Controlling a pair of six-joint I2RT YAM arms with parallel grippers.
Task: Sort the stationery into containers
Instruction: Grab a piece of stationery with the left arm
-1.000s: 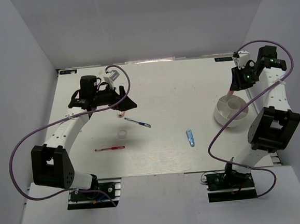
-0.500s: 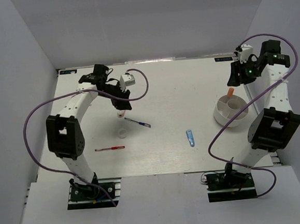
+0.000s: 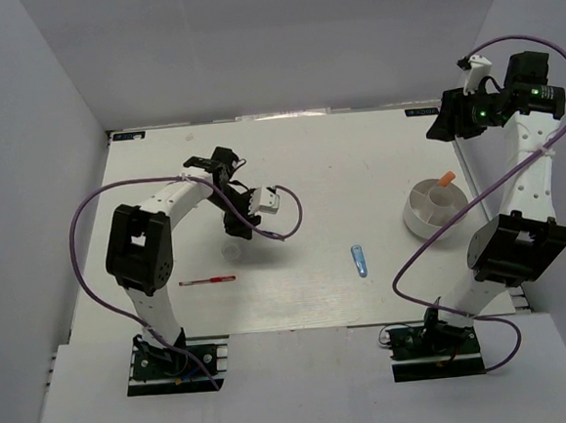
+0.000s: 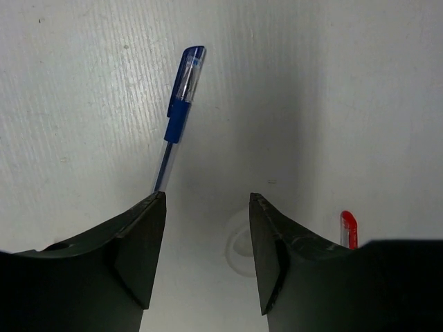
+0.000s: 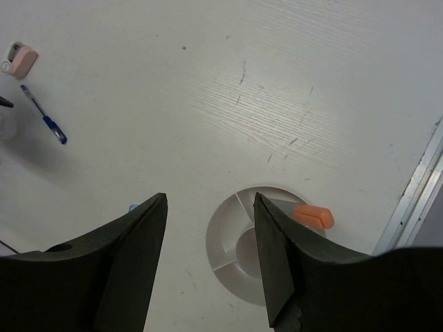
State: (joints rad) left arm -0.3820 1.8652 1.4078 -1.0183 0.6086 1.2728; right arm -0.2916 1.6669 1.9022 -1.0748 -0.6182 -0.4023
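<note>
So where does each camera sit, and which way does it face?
Top external: above and behind, looking down on the table; both arms show.
Left wrist: on the left arm, facing down past the left gripper at the blue pen and tape ring.
Right wrist: raised high, facing down past the right gripper at the bowl.
Both wrist views catch the blue pen.

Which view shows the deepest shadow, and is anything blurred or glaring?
Left wrist: blue pen sharp, a grey shadow dims the tape ring. Right wrist: crisp, no glare on the bowl. Top external: even light, soft shadows only.
</note>
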